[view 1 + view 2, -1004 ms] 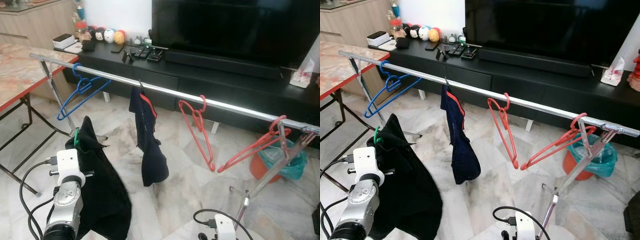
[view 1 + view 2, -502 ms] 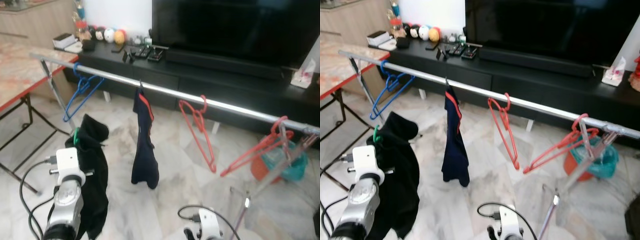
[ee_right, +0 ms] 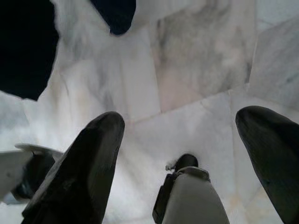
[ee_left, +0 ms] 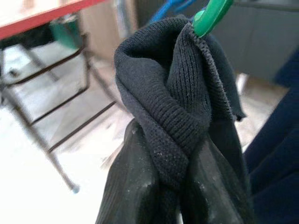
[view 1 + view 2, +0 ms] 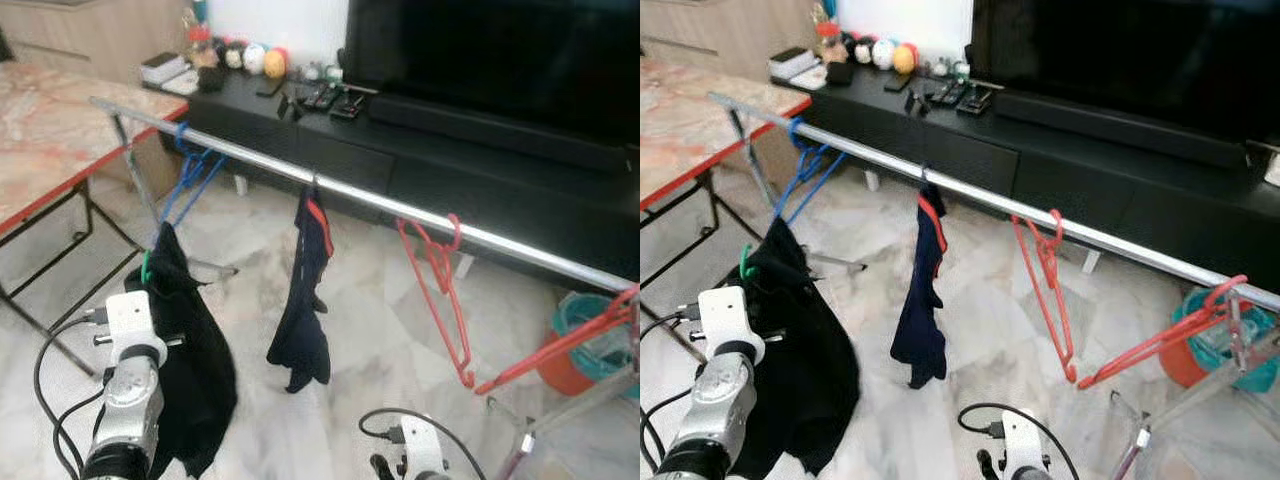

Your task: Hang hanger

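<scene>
Left tool (image 4: pixel 180 186) clamped on black garment (image 5: pixel 190 340) with green hanger (image 4: pixel 208 16), at 8 o'clock below the rail (image 5: pixel 380 200). Right tool (image 3: pixel 182 163) wide open, empty, over floor (image 3: pixel 196 60). No legible writing.

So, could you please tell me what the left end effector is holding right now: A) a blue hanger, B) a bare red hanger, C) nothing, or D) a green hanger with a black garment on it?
D: in the left wrist view the left end effector is closed on the black garment, with the green hanger hook poking out above the fabric.
</scene>
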Tool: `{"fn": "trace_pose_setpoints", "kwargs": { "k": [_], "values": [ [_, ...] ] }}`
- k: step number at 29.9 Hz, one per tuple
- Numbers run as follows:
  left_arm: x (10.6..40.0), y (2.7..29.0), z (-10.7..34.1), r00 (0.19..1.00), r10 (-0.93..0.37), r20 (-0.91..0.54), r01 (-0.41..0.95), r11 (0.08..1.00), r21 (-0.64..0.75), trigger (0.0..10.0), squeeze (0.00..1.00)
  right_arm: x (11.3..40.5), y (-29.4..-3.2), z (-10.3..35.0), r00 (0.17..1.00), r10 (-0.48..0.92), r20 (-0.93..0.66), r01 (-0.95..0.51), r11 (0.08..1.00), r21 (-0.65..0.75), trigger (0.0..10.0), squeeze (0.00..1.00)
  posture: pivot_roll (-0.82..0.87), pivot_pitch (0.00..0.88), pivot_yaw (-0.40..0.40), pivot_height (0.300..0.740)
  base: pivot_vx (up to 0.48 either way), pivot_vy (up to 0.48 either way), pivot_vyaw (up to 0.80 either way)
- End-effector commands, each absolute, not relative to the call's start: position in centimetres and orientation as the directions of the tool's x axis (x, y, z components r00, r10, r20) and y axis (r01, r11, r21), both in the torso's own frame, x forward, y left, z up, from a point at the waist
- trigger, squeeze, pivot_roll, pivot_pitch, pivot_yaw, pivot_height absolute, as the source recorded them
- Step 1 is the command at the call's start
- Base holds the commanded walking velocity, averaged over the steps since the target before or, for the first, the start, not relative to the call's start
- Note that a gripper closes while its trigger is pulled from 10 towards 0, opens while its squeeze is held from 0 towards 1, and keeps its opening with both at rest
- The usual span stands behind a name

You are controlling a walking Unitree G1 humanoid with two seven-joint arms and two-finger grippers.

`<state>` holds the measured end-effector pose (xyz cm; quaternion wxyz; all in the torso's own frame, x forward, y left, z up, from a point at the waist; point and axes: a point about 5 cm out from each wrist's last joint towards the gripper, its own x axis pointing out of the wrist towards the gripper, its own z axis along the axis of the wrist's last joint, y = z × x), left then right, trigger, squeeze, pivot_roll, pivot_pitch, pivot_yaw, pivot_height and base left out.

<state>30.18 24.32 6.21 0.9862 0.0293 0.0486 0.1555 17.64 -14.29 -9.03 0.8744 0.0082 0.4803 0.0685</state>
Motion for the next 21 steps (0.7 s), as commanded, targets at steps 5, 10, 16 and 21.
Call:
{"fn": "trace_pose_setpoints", "kwargs": {
  "k": [5, 10, 16, 21],
  "values": [
    [30.5, 24.17, 7.4, 0.956, 0.294, -0.014, -0.292, 0.954, 0.064, 10.0, 0.0, 17.71, -14.61, -9.0, 0.529, 0.126, -0.839, -0.122, 0.99, 0.071, 10.0, 0.0, -0.06, 0.0, -0.002, 0.74, 0.304, 0.0, 0.0],
    [30.55, 24.1, 7.46, 0.959, 0.285, -0.01, -0.283, 0.956, 0.07, 10.0, 0.0, 17.72, -14.62, -8.99, 0.529, 0.127, -0.839, -0.127, 0.989, 0.07, 10.0, 0.0, -0.06, 0.0, -0.002, 0.74, 0.303, 0.0, 0.0],
    [30.56, 23.91, 7.48, 0.963, 0.268, -0.007, -0.267, 0.961, 0.068, 10.0, 0.0, 17.7, -14.63, -9.0, 0.527, 0.129, -0.84, -0.133, 0.989, 0.069, 10.0, 0.0, -0.06, 0.0, -0.002, 0.74, 0.304, 0.0, 0.0],
    [30.49, 24.1, 7.48, 0.962, 0.271, -0.007, -0.27, 0.96, 0.071, 10.0, 0.0, 17.7, -14.58, -8.99, 0.526, 0.135, -0.84, -0.141, 0.988, 0.071, 10.0, 0.0, -0.06, 0.0, -0.001, 0.74, 0.304, 0.0, 0.0]
  ]
}}
